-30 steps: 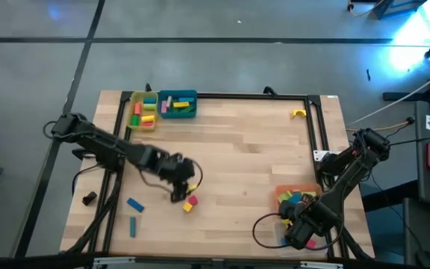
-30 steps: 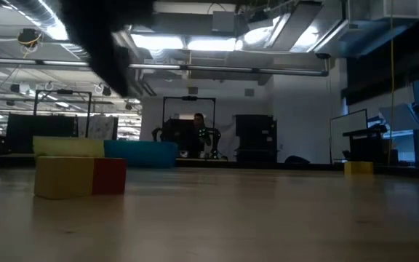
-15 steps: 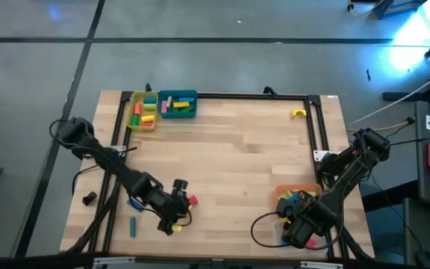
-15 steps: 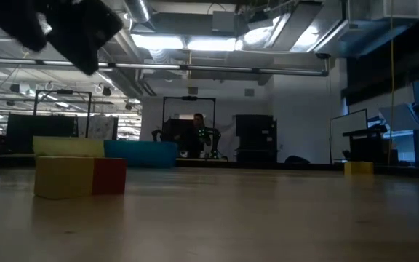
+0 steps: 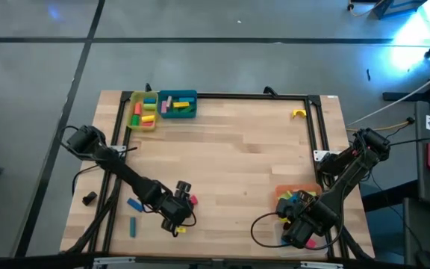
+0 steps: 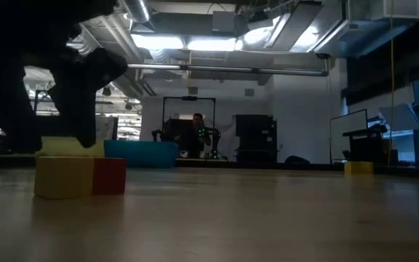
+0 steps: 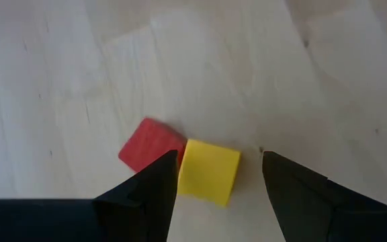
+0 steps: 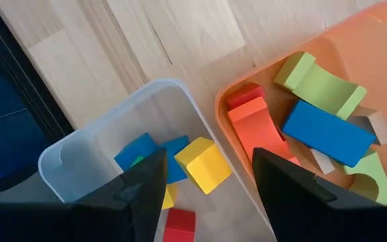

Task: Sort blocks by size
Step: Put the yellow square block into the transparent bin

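The left gripper (image 7: pixel 217 176) hangs low over the table near its front edge, left of the middle, fingers spread wide and holding nothing. Between them sits a yellow cube (image 7: pixel 209 171), and a red cube (image 7: pixel 150 144) touches its side, partly behind one finger (image 7: pixel 150 191). Both lie flat, their edges turned slightly askew to the wood grain; as cubes they have no long axis. In the low view the pair shows as one yellow-and-red mass under the dark gripper.

Farther toward the front left corner lie two blue bars (image 5: pixel 134 203): one slanted, the other with its long axis running front to back.

At the back left, a yellow tray (image 5: pixel 135 97) and a teal tray (image 5: pixel 187 96) hold several bars each, too small to count. One yellow arch (image 5: pixel 298 113) sits alone near the back right corner.

The right gripper (image 8: pixel 207 176) hovers at the front right corner, fingers apart and empty, above a clear tray (image 8: pixel 79 151) and an orange tray (image 8: pixel 375 20). The clear tray shows two blue pieces, two yellow and one red, some cut off by the fingers. The orange tray holds two red pieces, a blue bar, green arches and tan bits, partly out of frame.
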Available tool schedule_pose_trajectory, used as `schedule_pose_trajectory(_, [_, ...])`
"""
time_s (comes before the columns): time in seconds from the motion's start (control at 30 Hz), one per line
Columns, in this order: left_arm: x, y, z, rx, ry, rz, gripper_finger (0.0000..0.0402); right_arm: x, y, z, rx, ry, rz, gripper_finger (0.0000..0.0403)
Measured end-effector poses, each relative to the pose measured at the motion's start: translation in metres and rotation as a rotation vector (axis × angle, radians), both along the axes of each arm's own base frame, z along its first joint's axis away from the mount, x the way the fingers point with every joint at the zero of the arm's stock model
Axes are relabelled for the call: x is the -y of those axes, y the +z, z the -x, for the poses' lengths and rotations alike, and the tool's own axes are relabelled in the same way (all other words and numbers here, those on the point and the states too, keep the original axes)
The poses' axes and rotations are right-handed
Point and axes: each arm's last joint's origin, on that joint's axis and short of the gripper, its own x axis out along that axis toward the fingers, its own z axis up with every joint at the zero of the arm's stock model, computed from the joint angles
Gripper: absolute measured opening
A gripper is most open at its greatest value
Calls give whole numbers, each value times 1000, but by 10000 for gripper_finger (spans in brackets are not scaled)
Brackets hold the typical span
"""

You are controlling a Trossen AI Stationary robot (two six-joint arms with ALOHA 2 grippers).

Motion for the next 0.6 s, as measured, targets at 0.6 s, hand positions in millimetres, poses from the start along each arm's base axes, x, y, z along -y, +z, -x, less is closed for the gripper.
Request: schedule_pose_trajectory(0.6, [-4,-20,5,-43,71,-6,175,-2,0,-1,12,0,-15,220])
